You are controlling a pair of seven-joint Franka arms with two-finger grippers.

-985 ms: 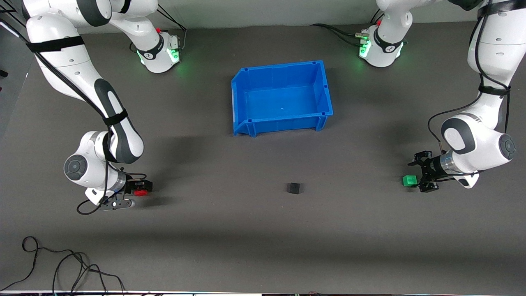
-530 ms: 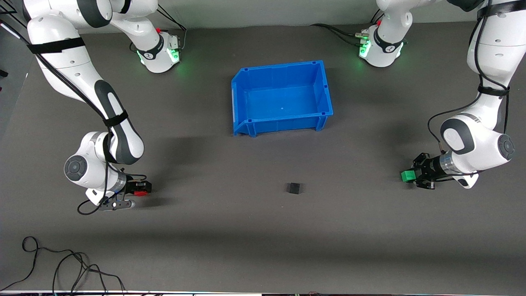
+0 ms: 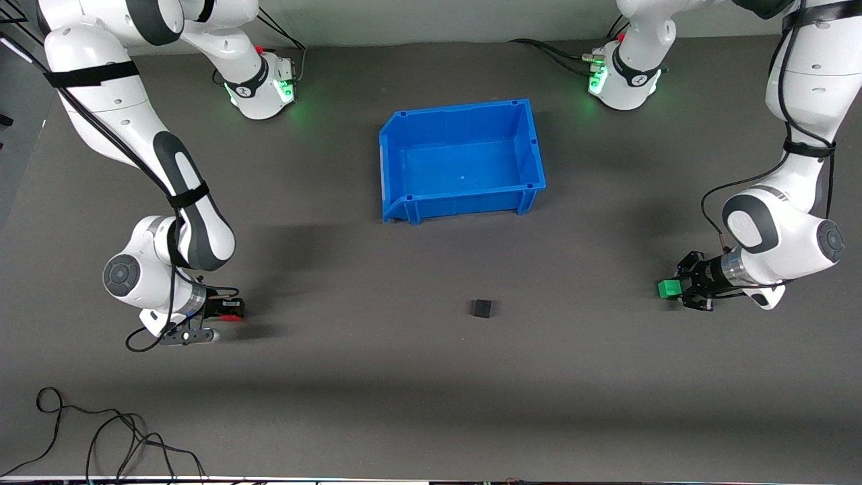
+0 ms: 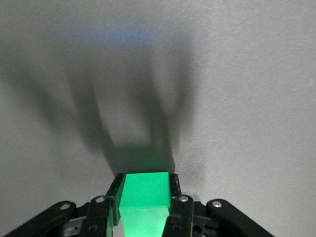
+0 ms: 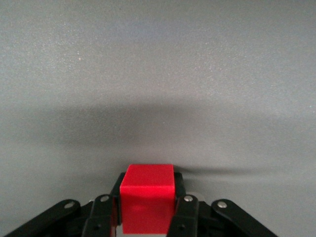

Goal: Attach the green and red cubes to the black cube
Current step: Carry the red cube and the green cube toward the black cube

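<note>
Green cube point(image 4: 144, 200) clamped in left gripper point(image 3: 685, 291); red cube point(image 5: 147, 202) clamped in right gripper point(image 3: 225, 311), both low at tabletop point(image 3: 417, 377). Black cube point(image 3: 481, 308) lies between grippers, well apart, untouched. Pickup done; joining remains.

A dark grey table point(image 3: 417, 377) carries everything. A blue bin point(image 3: 462, 160) rests on it about midway between the two arm bases point(image 3: 259, 87), which are also mounted on the tabletop. The black cube point(image 3: 481, 308) lies on the bare surface nearer to the front camera than the bin, well apart from it. A loose black cable point(image 3: 101, 438) curls on the table much nearer to the camera than the bin, toward the right arm's end.
</note>
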